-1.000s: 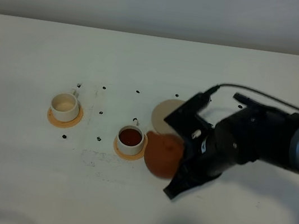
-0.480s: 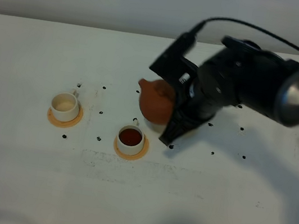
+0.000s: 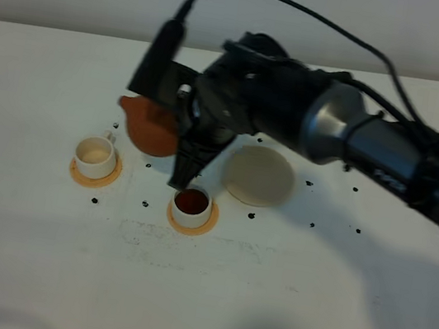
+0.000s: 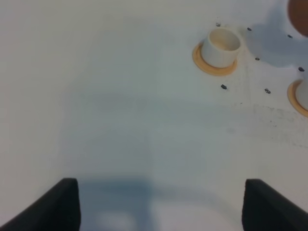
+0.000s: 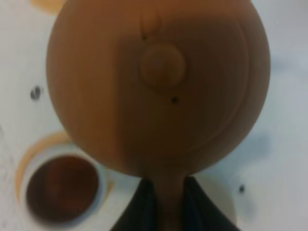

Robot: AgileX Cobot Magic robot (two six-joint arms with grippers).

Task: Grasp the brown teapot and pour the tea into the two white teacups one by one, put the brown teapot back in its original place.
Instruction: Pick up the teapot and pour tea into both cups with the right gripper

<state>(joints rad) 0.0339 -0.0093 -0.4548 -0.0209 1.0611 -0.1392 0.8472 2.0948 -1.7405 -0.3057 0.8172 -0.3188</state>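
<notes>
Looks down on cup [image 4: 221,43] atop coaster [image 4: 211,68], teapot [image 4: 302,14] partly in frame beyond, left gripper [image 4: 161,192] spread wide.

Teapot [image 3: 152,127] aloft, behind and between left cup [image 3: 94,156] and right cup [image 3: 191,205]; each on a coaster [image 3: 114,173]; saucer [image 3: 259,175] right of right cup.

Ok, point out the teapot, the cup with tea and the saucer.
teapot [image 3: 148,130]: high camera view, on its round body.
cup with tea [image 3: 189,216]: high camera view, on its front wall.
saucer [image 3: 261,176]: high camera view, on its bare middle.
</notes>
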